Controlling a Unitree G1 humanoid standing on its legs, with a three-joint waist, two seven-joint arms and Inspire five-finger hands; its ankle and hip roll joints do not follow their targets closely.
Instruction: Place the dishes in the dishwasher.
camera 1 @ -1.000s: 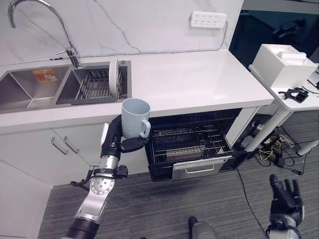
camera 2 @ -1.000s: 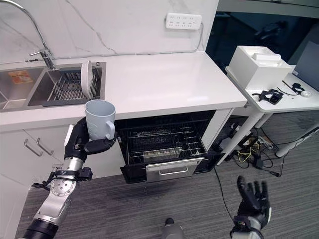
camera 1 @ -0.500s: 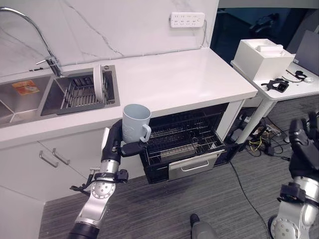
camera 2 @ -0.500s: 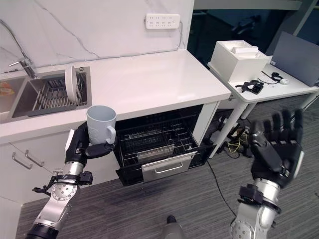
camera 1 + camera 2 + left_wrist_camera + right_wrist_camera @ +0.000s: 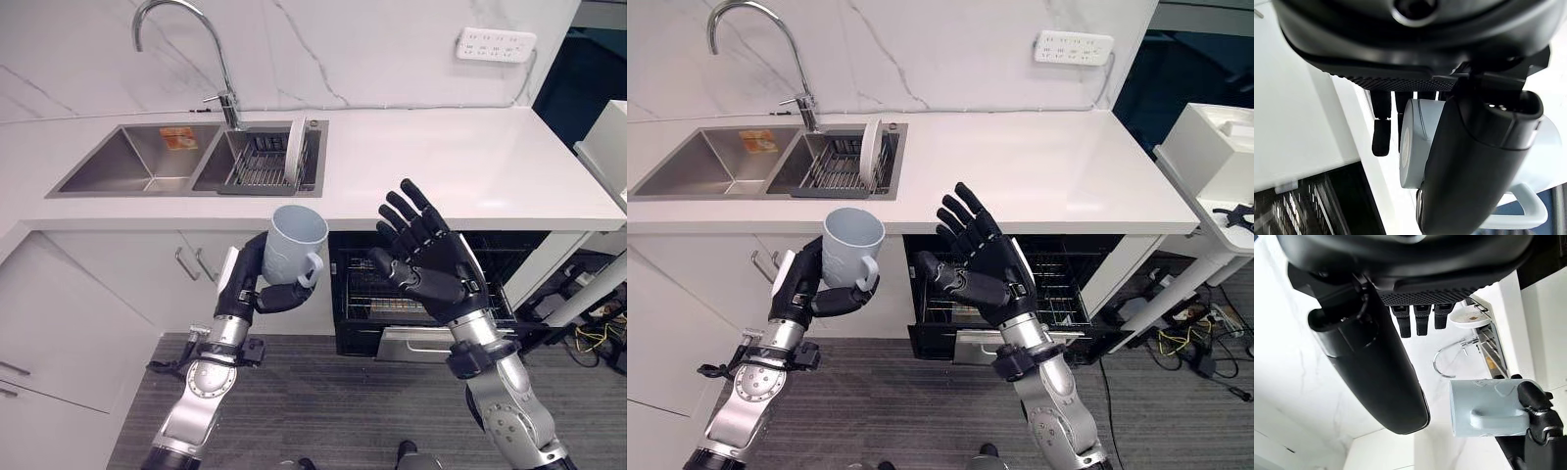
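One plate (image 5: pixel 297 151) in sink rack (image 5: pixel 257 168)

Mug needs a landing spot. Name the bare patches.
Counter between the sink rack and its right end is bare. The left basin looks free. The rack holds a plate; the dishwasher rack sits behind the open right hand.

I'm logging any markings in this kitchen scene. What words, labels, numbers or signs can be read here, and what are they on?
No text can be read in these views.
Orange sticker in the left basin of the sink: there is print on it, too small to read.
Mug held in the left hand: a faint round mark on its side, not legible.
Power strip on the wall: no legible marking.
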